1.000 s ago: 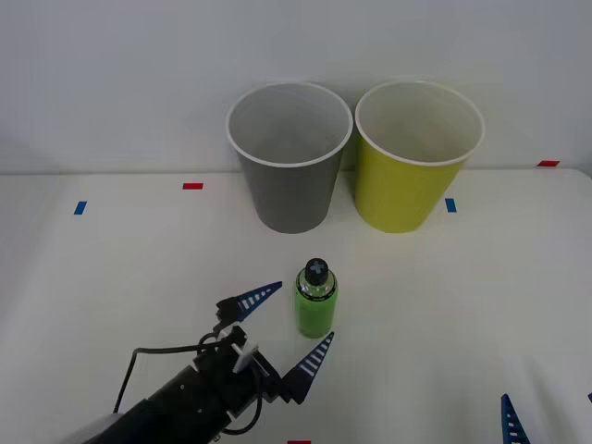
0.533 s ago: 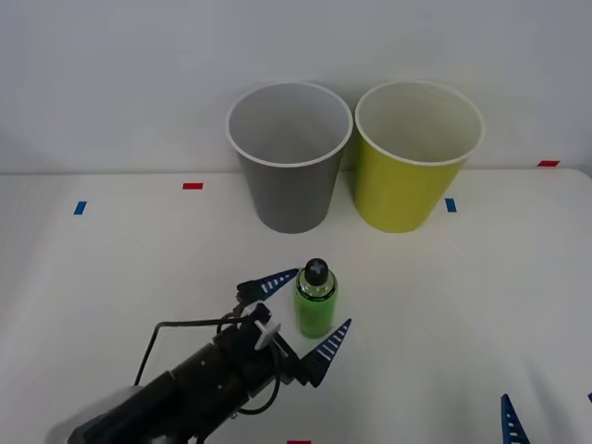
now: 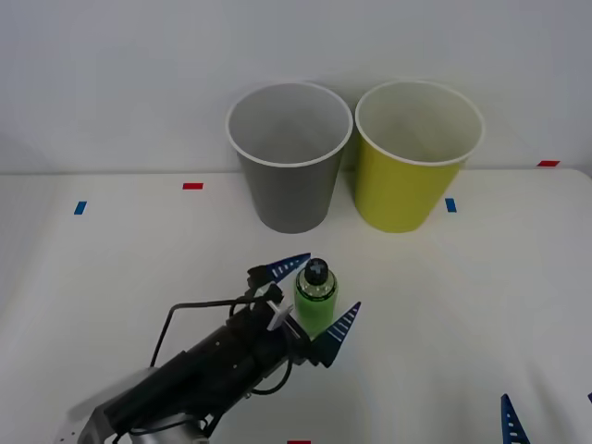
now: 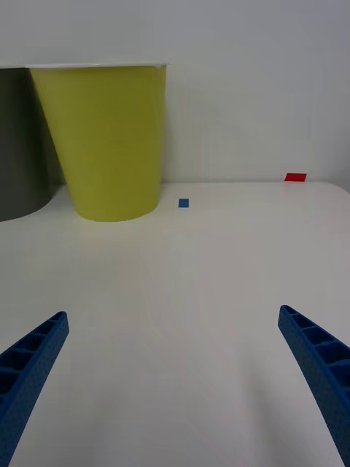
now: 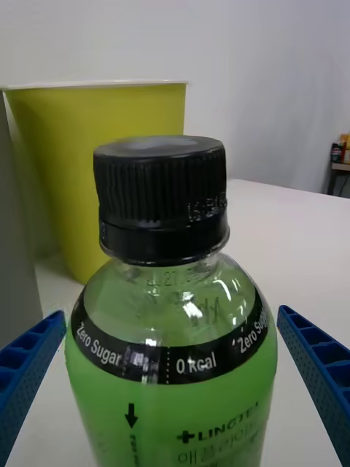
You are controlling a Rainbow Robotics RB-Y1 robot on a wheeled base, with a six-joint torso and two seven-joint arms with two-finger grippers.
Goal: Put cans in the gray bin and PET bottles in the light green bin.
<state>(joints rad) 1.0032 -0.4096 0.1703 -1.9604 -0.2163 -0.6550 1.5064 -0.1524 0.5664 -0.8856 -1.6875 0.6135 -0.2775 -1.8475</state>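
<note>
Green and black-capped, the PET bottle stands upright on the white desk in the front view, between the spread fingers of the left pincer, in front of the gray bin and light green bin. In the left wrist view, the blue fingers flank the bottle without touching. In the right wrist view, the right pincer hangs apart over bare desk.

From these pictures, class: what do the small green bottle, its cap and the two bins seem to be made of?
Bottle: clear glossy plastic, probably PET; highlights and green liquid show through the wall.
Cap: black matte plastic, with ribbed sides.
Gray bin and light green bin: smooth, matte, thin-walled with a white rim; plastic or coated paper, hard to tell which.
</note>
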